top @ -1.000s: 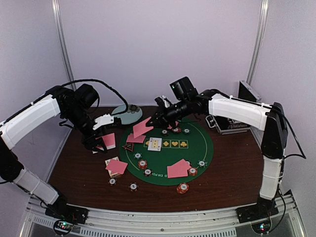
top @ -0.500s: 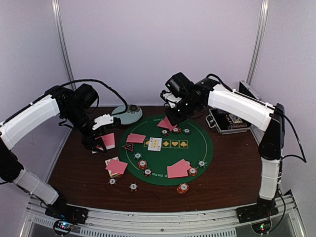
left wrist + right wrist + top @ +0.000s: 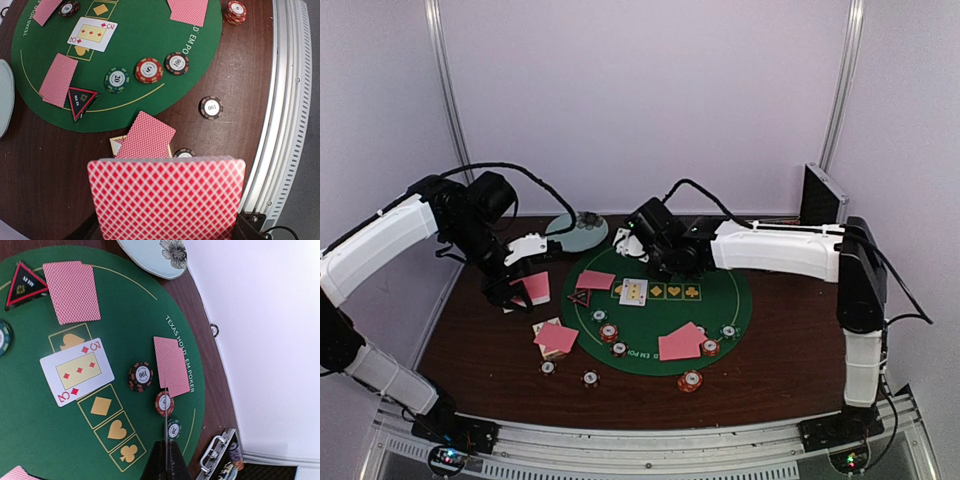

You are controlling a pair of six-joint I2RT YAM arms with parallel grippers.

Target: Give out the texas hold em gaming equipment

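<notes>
Left fingers [image 3: 243,226] clamped on pink-backed deck [image 3: 165,197], right fingers [image 3: 167,462] pinched shut on one edge-on card [image 3: 164,410].

"TEXAS HOLD'EM POKER" on green mat [image 3: 125,305]; "100" on dark chip [image 3: 141,376]; "20" on green chip [image 3: 117,80]

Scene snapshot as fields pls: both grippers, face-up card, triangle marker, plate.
left gripper: shut on card deck, over table left of green mat
right gripper: shut, over mat's far side; any held item unclear
face-up card: three of diamonds, on mat
triangle marker: on mat, beside a face-down card
plate: on table, past mat's far-left edge
</notes>
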